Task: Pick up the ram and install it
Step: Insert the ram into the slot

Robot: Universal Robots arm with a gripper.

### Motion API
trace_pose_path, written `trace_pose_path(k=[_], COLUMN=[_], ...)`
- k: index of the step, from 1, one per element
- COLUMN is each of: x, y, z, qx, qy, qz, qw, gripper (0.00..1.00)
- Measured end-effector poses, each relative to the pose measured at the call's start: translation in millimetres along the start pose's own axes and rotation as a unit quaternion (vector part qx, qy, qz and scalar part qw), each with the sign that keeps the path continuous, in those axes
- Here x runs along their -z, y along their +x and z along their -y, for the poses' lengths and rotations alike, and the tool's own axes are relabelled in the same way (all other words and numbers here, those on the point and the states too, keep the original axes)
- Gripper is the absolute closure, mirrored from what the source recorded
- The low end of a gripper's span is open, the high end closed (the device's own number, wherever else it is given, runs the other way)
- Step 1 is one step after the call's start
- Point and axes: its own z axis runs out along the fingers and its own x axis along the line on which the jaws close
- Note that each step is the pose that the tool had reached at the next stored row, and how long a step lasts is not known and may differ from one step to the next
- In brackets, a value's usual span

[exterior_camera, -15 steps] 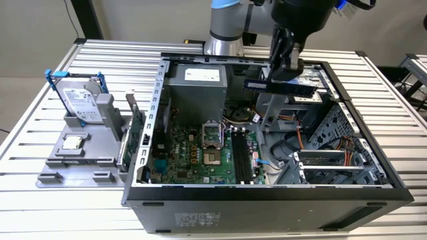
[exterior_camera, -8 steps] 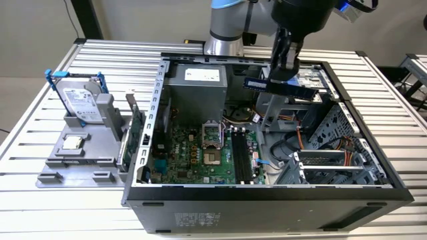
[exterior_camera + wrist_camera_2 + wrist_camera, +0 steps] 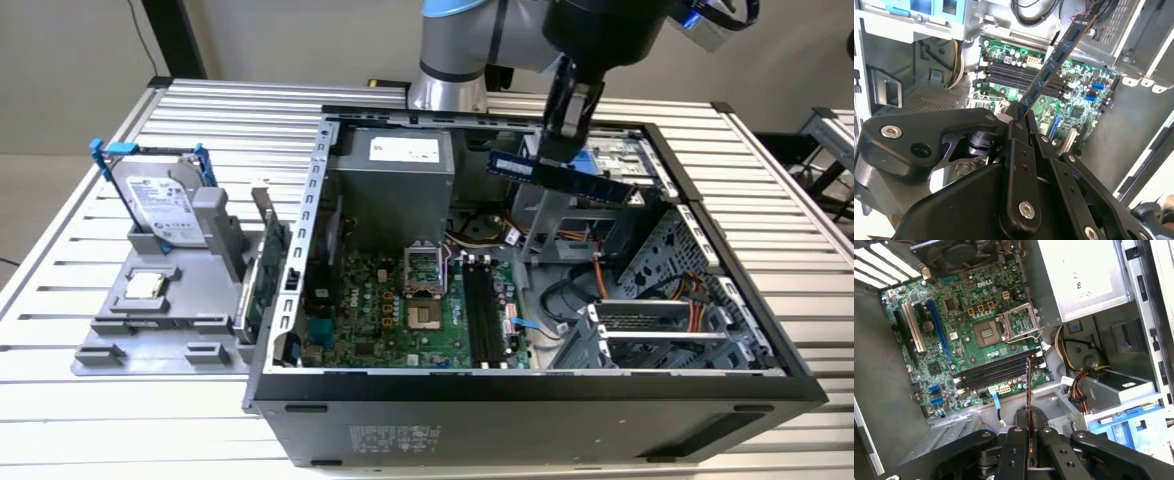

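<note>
My gripper (image 3: 555, 148) is shut on the ram (image 3: 567, 178), a long narrow dark blue-green stick held up in the air over the open computer case, above its rear half toward the exterior view's right. In the second wrist view the ram (image 3: 1055, 61) juts out from the gripper (image 3: 1017, 119) at a slant above the motherboard. In the first wrist view the ram (image 3: 1028, 385) shows edge-on, rising from the gripper (image 3: 1028, 432), and lies over the end of the black memory slots (image 3: 994, 372). These memory slots (image 3: 483, 315) sit well below the stick and have nothing in them.
The case's metal walls (image 3: 315, 230) surround the motherboard (image 3: 387, 310). A power supply (image 3: 400, 165) sits at the back, a drive cage (image 3: 654, 325) and cables on the exterior view's right. Outside, a grey fixture (image 3: 147, 330) holds a hard drive (image 3: 167, 205) and an upright card (image 3: 271, 265).
</note>
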Motion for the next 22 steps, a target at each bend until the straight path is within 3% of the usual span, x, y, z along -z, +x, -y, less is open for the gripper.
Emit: trace_pose_path(k=[5, 10, 15, 22], x=[-0.1, -0.2, -0.3, -0.3], y=[0.0, 0.0, 0.0, 0.0], z=[0.0, 0.0, 0.0, 0.0], qx=[-0.038, -0.076, -0.113, -0.162], qy=[0.0003, 0.0006, 0.0009, 0.0013], qz=[0.0001, 0.0002, 0.0003, 0.0006], qw=[0.99929, 0.99714, 0.99362, 0.98681], gripper=[1.00, 1.00, 1.00, 1.00])
